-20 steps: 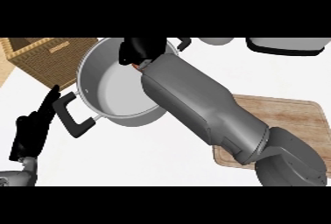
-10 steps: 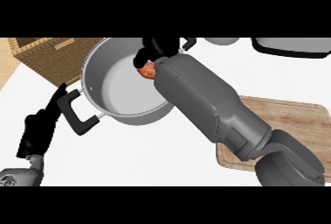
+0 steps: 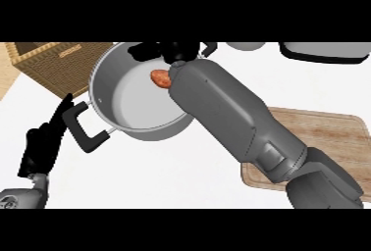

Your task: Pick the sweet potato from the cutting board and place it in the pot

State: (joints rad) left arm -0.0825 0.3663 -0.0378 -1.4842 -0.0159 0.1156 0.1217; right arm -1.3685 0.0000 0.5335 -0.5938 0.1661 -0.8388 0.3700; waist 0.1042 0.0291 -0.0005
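Observation:
The orange-brown sweet potato (image 3: 160, 78) shows inside the grey pot (image 3: 123, 100), near its far right wall. My right hand (image 3: 174, 51) hovers over the pot's far rim with its fingers spread, just above the sweet potato and not curled on it. The right forearm crosses the pot's right side and hides part of it. The wooden cutting board (image 3: 330, 139) lies at the right, partly under that arm, with nothing showing on it. My left hand (image 3: 45, 142) rests open at the left, fingers straight, beside the pot's black handle (image 3: 85, 131).
A wicker basket (image 3: 49, 63) stands at the back left, touching the pot's rim line. Grey and white kitchenware (image 3: 322, 51) sits along the back right edge. White counter (image 3: 174, 171) stretches in front of the pot.
The right hand was curled around the sweet potato and held it; its fingers have spread and the sweet potato is now free of them in the pot. The left hand has shifted slightly.

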